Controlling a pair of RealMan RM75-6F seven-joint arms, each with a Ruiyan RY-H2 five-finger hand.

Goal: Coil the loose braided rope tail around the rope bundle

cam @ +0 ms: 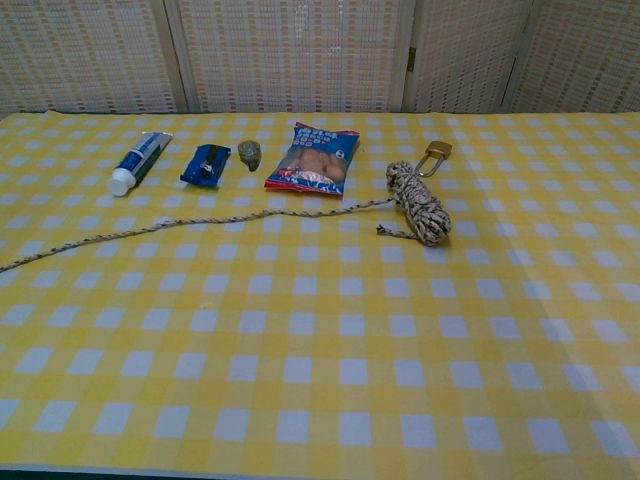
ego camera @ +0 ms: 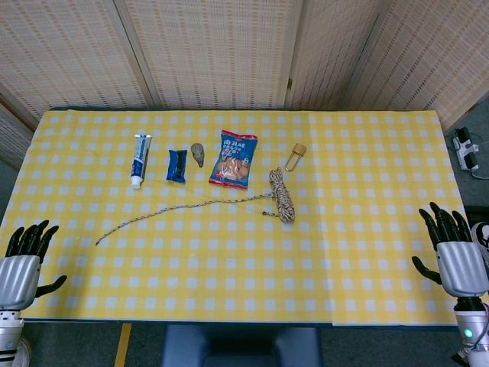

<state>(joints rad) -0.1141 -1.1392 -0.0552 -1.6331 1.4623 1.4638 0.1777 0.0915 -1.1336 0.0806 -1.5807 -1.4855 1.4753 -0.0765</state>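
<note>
1. Clearly not yet begun: left hand (ego camera: 23,264) and right hand (ego camera: 456,256) parked at the near corners of the table (ego camera: 367,252), well apart from everything, fingers spread and holding nothing; seen only from the head view.
2. Rope bundle (ego camera: 281,195) lying right of centre, a short tight skein set lengthwise away from the robot; loose tail (ego camera: 176,208) running out from its middle leftward across the cloth, ending near the left edge, roughly straight with a gentle sag. A short stub sticking out at the bundle's near end as well.
3. Likely laid out this way on purpose: tail fully paid out and free of tangles, so one hand can pin the bundle while the other draws the tail round it.
4. Behind the rope, in a row: toothpaste tube (ego camera: 140,160), blue packet (ego camera: 176,165), small grey object (ego camera: 198,154), snack bag (ego camera: 237,159), padlock (ego camera: 296,157). Snack bag just beside the tail's path, padlock just beside the bundle; some risk of brushing them while winding.
</note>
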